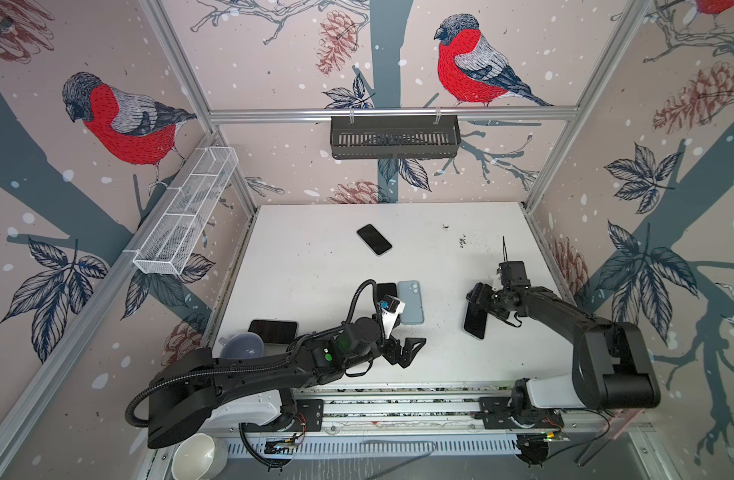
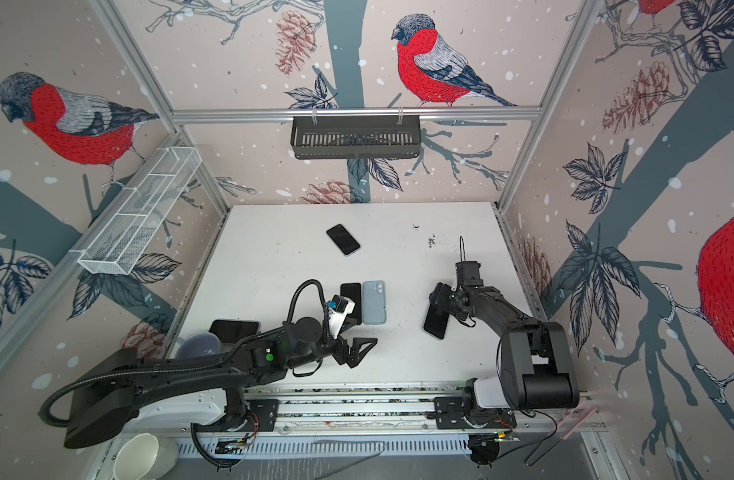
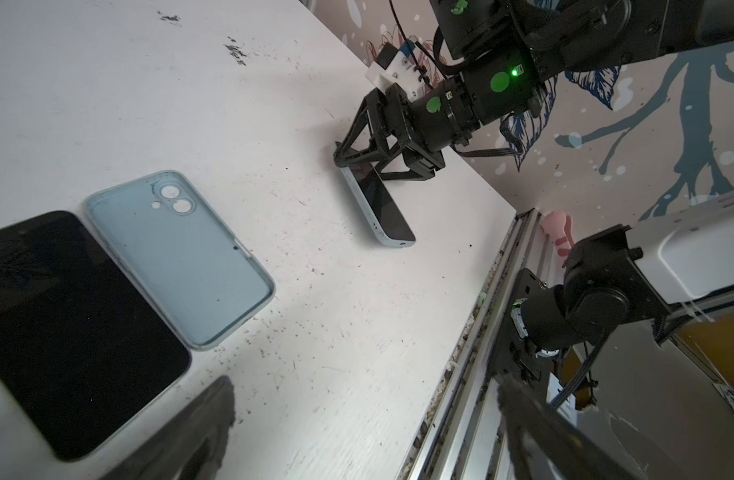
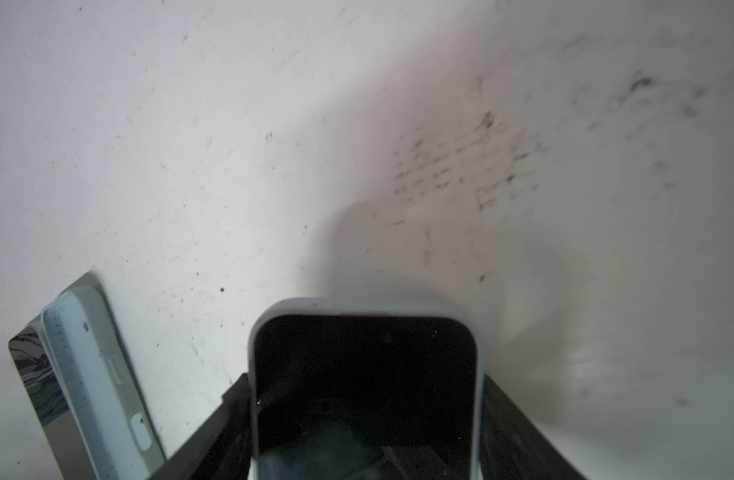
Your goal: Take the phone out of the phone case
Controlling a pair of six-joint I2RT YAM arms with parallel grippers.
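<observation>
Though empty, the case [image 3: 178, 257] (blue) neighbours another phone [image 3: 66, 332].

Bird-print walls [image 1: 274, 62] — white table [image 1: 315, 270].

The pale blue soft phone case [image 3: 178, 257] lies flat and empty near the scene's middle, inside up, camera cut-outs at its far end. The black-screened phone with pale blue frame [image 3: 378, 199] is out of it, well to its right. It tilts slightly, its far end clamped in the right gripper [image 3: 375, 166].
</observation>
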